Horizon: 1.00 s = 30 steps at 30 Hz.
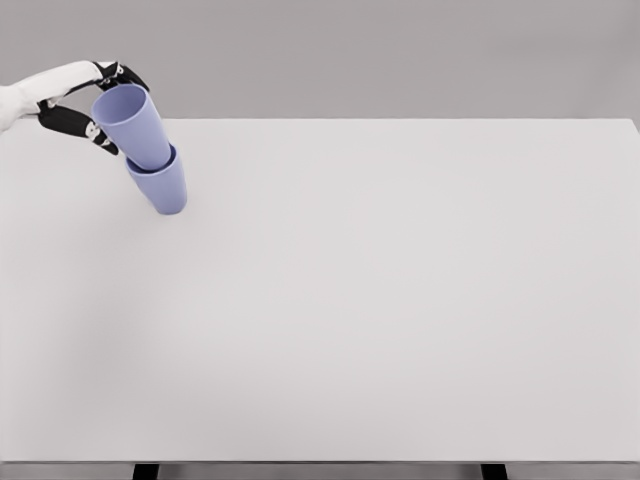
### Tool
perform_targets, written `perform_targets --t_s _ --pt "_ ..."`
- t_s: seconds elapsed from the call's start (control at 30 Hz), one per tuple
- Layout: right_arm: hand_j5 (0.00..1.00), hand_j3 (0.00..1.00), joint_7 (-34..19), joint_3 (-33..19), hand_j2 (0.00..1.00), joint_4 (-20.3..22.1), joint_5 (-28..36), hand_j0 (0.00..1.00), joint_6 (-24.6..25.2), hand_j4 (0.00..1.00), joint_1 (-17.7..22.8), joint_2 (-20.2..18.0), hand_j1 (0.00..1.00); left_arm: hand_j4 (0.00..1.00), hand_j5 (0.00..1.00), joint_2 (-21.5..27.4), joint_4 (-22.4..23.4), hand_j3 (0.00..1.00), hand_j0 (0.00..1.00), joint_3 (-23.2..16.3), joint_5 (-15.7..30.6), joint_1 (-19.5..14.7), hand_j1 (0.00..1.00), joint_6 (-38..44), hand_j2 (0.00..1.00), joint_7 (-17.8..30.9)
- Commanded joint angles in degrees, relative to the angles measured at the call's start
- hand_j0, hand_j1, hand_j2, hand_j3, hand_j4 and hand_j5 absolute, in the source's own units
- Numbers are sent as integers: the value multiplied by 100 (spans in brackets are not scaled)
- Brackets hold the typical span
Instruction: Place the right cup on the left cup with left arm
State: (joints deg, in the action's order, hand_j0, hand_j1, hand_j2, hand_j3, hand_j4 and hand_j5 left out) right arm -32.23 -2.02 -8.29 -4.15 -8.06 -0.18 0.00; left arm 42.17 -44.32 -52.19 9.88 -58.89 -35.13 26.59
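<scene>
Lavender upper cup (133, 124) has only its base in the lower cup (160, 184) at the table's (400, 300) far-left corner, your left hand (88, 108) clasped around its rim end. Both are about upright, slanted only by the camera's view: mouths up-left, bases down-right, long axes roughly in line. The pair isn't tipping; the lower cup stands on its base on the table. Lower the upper cup further in, then let go.

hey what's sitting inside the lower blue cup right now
The upper blue cup has only its base in the lower blue cup, both about upright, with the left hand gripping the upper one. Its bottom part is hidden inside the lower cup, so how deep it sits cannot be seen.
</scene>
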Motion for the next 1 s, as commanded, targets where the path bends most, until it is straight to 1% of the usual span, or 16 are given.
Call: perform_targets --t_s 0.0,0.07,0.1,0.13,0.17,0.2,0.4,0.43,0.5,0.57,0.63,0.7,0.77,0.8,0.87,0.97 --pt "100 100 -2 0 100 2 -7 100 -3 100 0 0 100 54 54 -34 55 54 54 15 23 0 54 13 54 -5" --pt "100 100 -2 0 100 2 -7 100 -12 100 0 0 100 55 55 -51 55 55 55 15 23 0 55 13 55 -5" --pt "100 100 -2 0 100 -6 -7 100 -12 100 0 0 100 67 67 -51 46 67 67 15 -56 0 67 13 67 -31" --pt "100 100 -2 0 100 2 -7 100 -3 100 0 0 100 83 83 -51 46 83 83 24 -170 0 83 13 83 -40" --pt "100 100 -2 0 100 2 -7 100 -3 100 0 0 100 90 90 -42 46 90 90 24 -170 9 90 13 90 -40" --pt "100 100 -2 0 100 2 -7 100 -3 100 0 0 100 100 100 -34 38 100 100 24 -170 9 100 13 100 -49" --pt "100 100 -2 0 100 -6 -7 100 -3 100 0 0 100 100 100 28 -33 100 100 33 -170 44 100 13 100 -57" --pt "100 100 -2 0 100 -6 -7 100 -12 100 0 0 100 100 100 45 -191 100 100 42 -144 70 100 13 100 -57" --pt "100 100 -2 0 100 -6 -7 100 -3 100 0 0 100 100 100 396 -577 100 100 68 -91 70 100 13 100 -57" --pt "100 100 -2 0 100 -6 -7 100 -3 100 0 0 100 100 100 801 -1139 100 100 33 224 114 100 13 100 -57" --pt "100 100 -2 0 100 -6 -7 100 -3 100 0 0 100 100 100 1258 -1790 100 100 33 638 325 100 13 100 -49" --pt "100 100 -2 0 100 -6 -7 100 -3 100 0 0 100 100 100 1917 -2642 100 100 42 1095 413 100 13 100 -57" --pt "100 100 -2 0 100 2 -7 100 -12 100 0 0 100 100 100 2436 -3548 100 100 121 1569 808 100 13 100 -57" --pt "100 100 -2 0 100 -6 -7 100 -3 100 0 0 100 100 100 2498 -3803 100 100 121 1666 905 100 13 100 -57" --pt "100 100 -2 0 100 -6 -7 100 -3 100 0 0 100 100 100 2498 -4181 100 100 130 1675 1134 100 13 100 -57" --pt "100 100 -2 0 100 2 -7 100 -3 100 0 0 100 100 100 2498 -4647 100 100 121 1684 1169 100 13 100 -57"
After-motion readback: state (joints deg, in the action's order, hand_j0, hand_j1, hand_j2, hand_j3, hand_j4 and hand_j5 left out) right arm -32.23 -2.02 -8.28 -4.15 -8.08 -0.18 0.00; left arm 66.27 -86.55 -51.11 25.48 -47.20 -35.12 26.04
